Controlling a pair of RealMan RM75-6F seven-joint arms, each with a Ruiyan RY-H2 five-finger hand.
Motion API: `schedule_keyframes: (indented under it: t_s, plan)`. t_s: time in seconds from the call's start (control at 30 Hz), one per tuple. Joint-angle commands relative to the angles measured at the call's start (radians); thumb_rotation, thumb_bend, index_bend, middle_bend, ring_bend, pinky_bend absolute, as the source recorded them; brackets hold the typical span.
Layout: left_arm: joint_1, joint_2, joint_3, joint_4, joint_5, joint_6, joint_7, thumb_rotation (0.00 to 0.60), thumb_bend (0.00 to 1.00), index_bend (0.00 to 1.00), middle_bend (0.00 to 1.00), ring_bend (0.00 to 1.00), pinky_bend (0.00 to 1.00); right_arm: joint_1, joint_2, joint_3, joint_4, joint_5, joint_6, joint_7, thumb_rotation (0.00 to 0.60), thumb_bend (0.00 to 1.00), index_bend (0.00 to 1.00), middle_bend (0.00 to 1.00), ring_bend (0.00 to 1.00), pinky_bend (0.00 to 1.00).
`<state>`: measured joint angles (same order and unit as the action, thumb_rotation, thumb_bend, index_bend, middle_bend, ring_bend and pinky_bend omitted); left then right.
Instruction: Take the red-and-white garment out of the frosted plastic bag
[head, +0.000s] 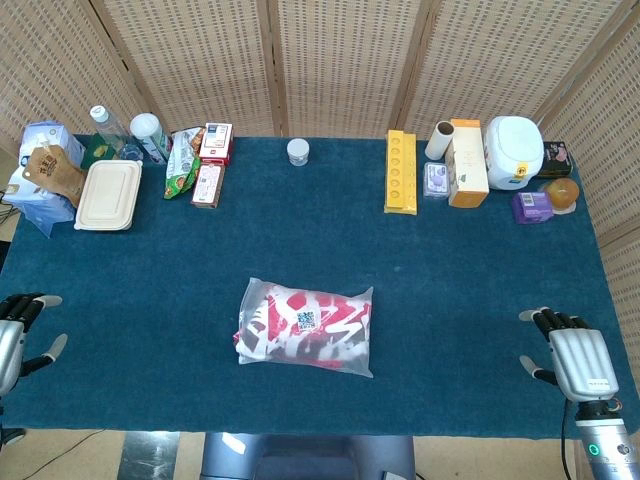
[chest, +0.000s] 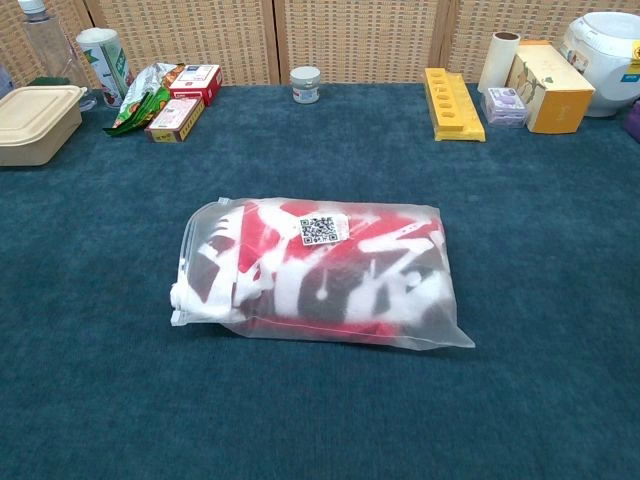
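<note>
The frosted plastic bag (chest: 318, 272) is lying flat nearest the camera, in the middle of the worktop (head: 450, 280) towards its front edge, with the red-and-white garment (chest: 330, 265) folded inside it and a QR-code label (chest: 322, 229) showing on top. The bag's left end is looking bunched, though whether it is sealed cannot be told.

The left hand (head: 20, 335) is hovering at the front-left corner of the worktop, fingers apart and holding nothing, well apart from the bag. The right hand (head: 572, 355) is hanging at the front-right corner, back upward, fingers spread and empty too.

Along the back edge, a yellow tray with round holes (head: 400, 170) is sitting right of centre, with a paper roll (head: 441, 140), an orange-and-cream box (head: 466, 162) and a white rice cooker (head: 514, 152) beyond it towards the back-right corner. A small white-lidded jar (head: 298, 151) is standing near the middle of the back edge. Towards the back-left corner are lying a beige lidded food container (head: 108, 195), snack packets (head: 184, 160) and red boxes (head: 212, 160).
</note>
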<state>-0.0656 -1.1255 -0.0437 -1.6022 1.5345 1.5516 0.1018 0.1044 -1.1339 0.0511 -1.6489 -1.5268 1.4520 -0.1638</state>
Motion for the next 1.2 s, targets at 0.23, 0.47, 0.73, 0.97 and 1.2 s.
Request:
schedule_keyframes:
  t_s: [0.23, 0.47, 0.73, 0.97, 1.2]
  plan:
    - [0.003, -0.003, 0.004, -0.006, 0.000, 0.000, 0.005, 0.600, 0.24, 0.33, 0.35, 0.28, 0.35, 0.004, -0.002, -0.001, 0.011, -0.005, -0.003, 0.013, 0.600, 0.21, 0.32, 0.36, 0.42, 0.44]
    - [0.011, 0.006, 0.004, -0.015, 0.005, 0.017, 0.012, 0.600, 0.24, 0.33, 0.35, 0.28, 0.35, 0.011, -0.005, -0.003, 0.037, -0.023, -0.002, 0.055, 0.600, 0.21, 0.32, 0.36, 0.42, 0.44]
    - [0.015, 0.025, -0.006, -0.023, 0.009, 0.036, 0.019, 0.600, 0.24, 0.33, 0.35, 0.28, 0.35, 0.095, -0.006, 0.005, 0.064, -0.102, -0.064, 0.242, 0.600, 0.21, 0.31, 0.36, 0.43, 0.44]
    - [0.017, 0.048, -0.015, -0.036, -0.004, 0.040, 0.026, 0.600, 0.24, 0.33, 0.35, 0.28, 0.35, 0.223, -0.023, 0.012, 0.035, -0.222, -0.135, 0.400, 0.600, 0.17, 0.29, 0.35, 0.42, 0.44]
    - [0.018, 0.076, -0.030, -0.045, -0.015, 0.050, 0.031, 0.600, 0.24, 0.33, 0.35, 0.28, 0.35, 0.379, -0.095, 0.043, -0.022, -0.259, -0.290, 0.381, 0.600, 0.10, 0.24, 0.33, 0.39, 0.39]
